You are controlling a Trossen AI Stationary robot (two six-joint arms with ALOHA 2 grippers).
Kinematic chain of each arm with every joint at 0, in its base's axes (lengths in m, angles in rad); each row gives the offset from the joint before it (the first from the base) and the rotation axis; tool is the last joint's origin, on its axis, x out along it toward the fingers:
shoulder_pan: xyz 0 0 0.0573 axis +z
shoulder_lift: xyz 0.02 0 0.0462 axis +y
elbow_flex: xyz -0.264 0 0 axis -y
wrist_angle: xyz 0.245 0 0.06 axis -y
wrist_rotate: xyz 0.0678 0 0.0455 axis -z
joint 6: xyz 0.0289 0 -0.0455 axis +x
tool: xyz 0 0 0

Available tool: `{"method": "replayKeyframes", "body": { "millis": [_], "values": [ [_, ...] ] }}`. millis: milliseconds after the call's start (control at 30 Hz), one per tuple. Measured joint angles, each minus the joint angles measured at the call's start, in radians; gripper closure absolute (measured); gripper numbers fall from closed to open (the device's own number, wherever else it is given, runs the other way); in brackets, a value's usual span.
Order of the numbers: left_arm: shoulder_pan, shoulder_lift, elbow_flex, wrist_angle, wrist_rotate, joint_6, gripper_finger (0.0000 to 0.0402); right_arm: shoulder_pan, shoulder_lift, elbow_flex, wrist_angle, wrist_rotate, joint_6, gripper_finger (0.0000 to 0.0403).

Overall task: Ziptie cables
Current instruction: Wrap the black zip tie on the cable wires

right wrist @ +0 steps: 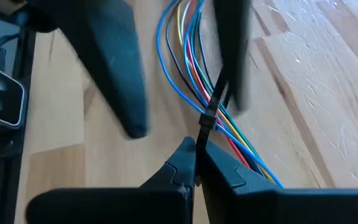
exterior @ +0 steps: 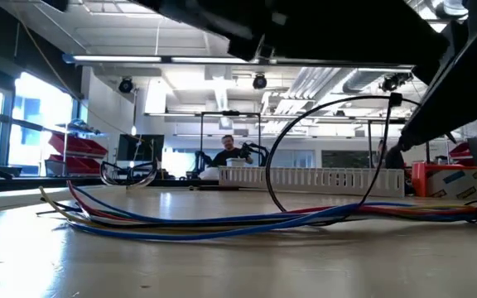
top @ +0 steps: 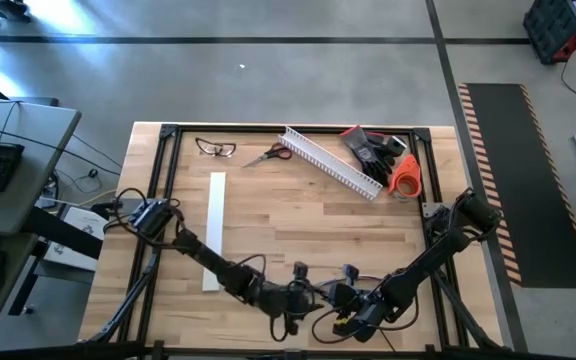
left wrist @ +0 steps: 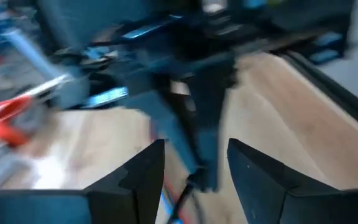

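The cables (exterior: 222, 222) lie as a loose bundle of blue, red, yellow and dark wires (right wrist: 185, 37) on the wooden table near its front edge. A thin dark ziptie (right wrist: 211, 109) crosses the bundle. My right gripper (right wrist: 196, 155) is shut on the ziptie's strip. My left gripper (left wrist: 194, 149) is open just beyond it. One of its fingers (right wrist: 117, 68) stands on each side of the wires, and I see them touch nothing. In the high view both grippers (top: 318, 305) meet at the front middle. My right gripper pinches the ziptie's free strip (right wrist: 201, 138) between its two shut fingertips, just short of where the strip crosses the bundle. The fingers slant down from the table's near right side. The strip runs straight from the fingertips to the wires, which rest on the table.
A white flat strip (top: 215, 230) lies left of centre. At the far edge are glasses (top: 216, 148), scissors (top: 268, 155), the white slotted channel (top: 333, 160), dark gloves (top: 373, 145) and an orange roll (top: 405, 177). A thin dark loop (exterior: 330, 105) arcs above the cables.
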Motion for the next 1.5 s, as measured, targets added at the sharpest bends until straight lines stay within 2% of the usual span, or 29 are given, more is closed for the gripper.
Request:
{"method": "replayKeyframes", "body": {
  "millis": [133, 267, 633, 1000, 1133, 1367, 1500],
  "values": [
    [0.049, 0.000, 0.000, -0.062, 0.189, 0.028, 0.0241, 0.000, 0.000, 0.000, 0.007, -0.003, -0.014, 0.0403],
    [0.083, 0.000, 0.000, -0.074, 0.275, 0.026, 0.0258, 0.000, 0.000, 0.000, 0.005, -0.003, -0.014, 0.0402],
    [0.094, 0.000, 0.000, -0.088, 0.298, 0.028, 0.0342, 0.001, 0.000, 0.000, 0.005, -0.007, -0.014, 0.0402],
    [0.094, 0.000, 0.000, -0.106, 0.293, 0.021, 0.0392, 0.004, 0.000, 0.000, 0.003, -0.011, -0.029, 0.0403],
    [0.094, -0.008, 0.000, -0.131, 0.292, 0.026, 0.0374, 0.004, 0.000, 0.000, 0.003, -0.010, -0.029, 0.0403],
    [0.094, -0.051, 0.000, -0.233, 0.291, 0.023, 0.0286, 0.004, 0.000, 0.000, 0.004, -0.010, -0.033, 0.0403],
    [0.093, -0.047, 0.000, -0.229, 0.291, 0.027, 0.0271, 0.005, 0.000, 0.000, 0.004, -0.010, -0.033, 0.0403]
  ]
}}
